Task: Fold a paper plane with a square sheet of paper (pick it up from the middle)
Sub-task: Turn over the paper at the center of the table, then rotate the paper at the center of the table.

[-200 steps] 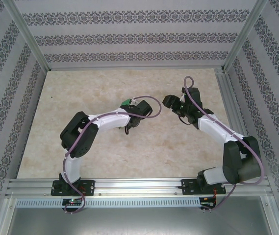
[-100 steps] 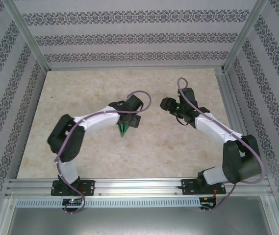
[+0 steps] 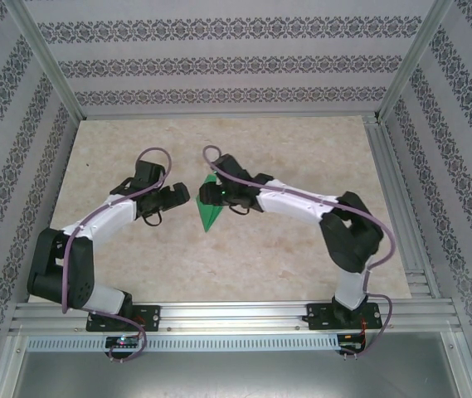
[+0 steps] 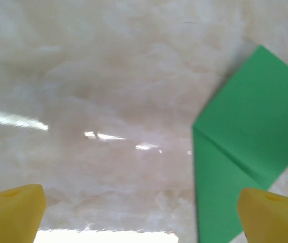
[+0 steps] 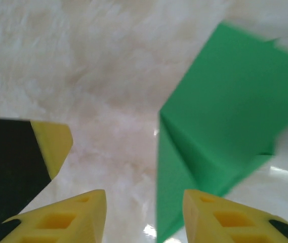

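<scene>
The green sheet of paper lies on the table folded into a narrow pointed shape, its tip toward the near edge. In the left wrist view the paper shows a diagonal crease and lies at the right. My left gripper stands just left of it, wide open, its right fingertip over the paper's edge. My right gripper hovers over the paper's far end, open, with nothing held. The paper reaches down beside its right fingertip. The left gripper's finger shows at the left.
The marble-patterned table is bare around the two arms. An aluminium rail runs along the right edge and another along the near edge. Patterned walls enclose the back and both sides.
My left gripper opened, let go of the green paper and drew back to the left. The paper now lies on the table. My right arm swung left over it, its jaws narrower.
</scene>
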You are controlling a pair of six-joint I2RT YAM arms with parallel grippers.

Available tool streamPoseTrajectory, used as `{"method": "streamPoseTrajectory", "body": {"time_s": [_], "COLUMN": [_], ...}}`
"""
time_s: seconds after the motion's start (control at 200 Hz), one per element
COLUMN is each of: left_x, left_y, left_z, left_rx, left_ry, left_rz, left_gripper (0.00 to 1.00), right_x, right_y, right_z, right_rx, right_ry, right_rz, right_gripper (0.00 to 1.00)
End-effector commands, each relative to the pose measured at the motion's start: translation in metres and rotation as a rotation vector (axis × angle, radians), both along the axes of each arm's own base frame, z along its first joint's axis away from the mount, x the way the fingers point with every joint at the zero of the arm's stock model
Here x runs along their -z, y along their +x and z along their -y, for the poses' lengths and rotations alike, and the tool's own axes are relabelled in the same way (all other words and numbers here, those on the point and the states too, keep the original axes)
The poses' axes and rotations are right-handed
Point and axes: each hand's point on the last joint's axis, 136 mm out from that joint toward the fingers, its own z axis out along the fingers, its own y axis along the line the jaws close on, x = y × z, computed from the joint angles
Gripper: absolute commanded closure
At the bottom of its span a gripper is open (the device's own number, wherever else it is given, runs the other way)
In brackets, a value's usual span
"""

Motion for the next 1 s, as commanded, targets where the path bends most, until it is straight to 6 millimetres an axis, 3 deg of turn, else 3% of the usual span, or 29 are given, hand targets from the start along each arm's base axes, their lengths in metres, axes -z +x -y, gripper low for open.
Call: {"method": "streamPoseTrajectory", "body": {"time_s": [0.0,0.09,0.18,0.455,0.584,0.749,0.884,0.994], "left_x": [-0.017,-0.016,-0.014,-0.012,-0.008,-0.003,-0.004,-0.009], "left_y": [0.011,0.010,0.009,0.011,0.012,0.015,0.016,0.020], "left_z": [-0.008,-0.011,-0.010,0.000,0.008,0.021,0.031,0.045], "left_rx": [-0.077,-0.080,-0.075,-0.024,0.004,0.062,0.109,0.166], "left_ry": [-0.091,-0.100,-0.111,-0.155,-0.186,-0.238,-0.264,-0.273], "left_rz": [0.075,0.072,0.065,0.051,0.039,0.022,0.023,0.033], "left_gripper": [0.02,0.02,0.02,0.02,0.02,0.06,0.10,0.16], "right_x": [0.013,0.028,0.045,0.078,0.092,0.100,0.096,0.093], "right_y": [-0.005,-0.007,-0.006,0.005,0.001,-0.009,-0.019,-0.039], "right_z": [-0.023,-0.032,-0.028,0.005,0.013,0.017,0.024,0.031], "right_rx": [-0.045,-0.060,-0.053,-0.005,-0.051,-0.177,-0.314,-0.461], "right_ry": [0.006,-0.007,-0.051,-0.145,-0.146,-0.132,-0.079,-0.040], "right_rz": [-0.056,-0.098,-0.123,-0.147,-0.164,-0.165,-0.149,-0.158], "right_gripper": [0.57,0.59,0.60,0.60,0.60,0.62,0.62,0.62]}}
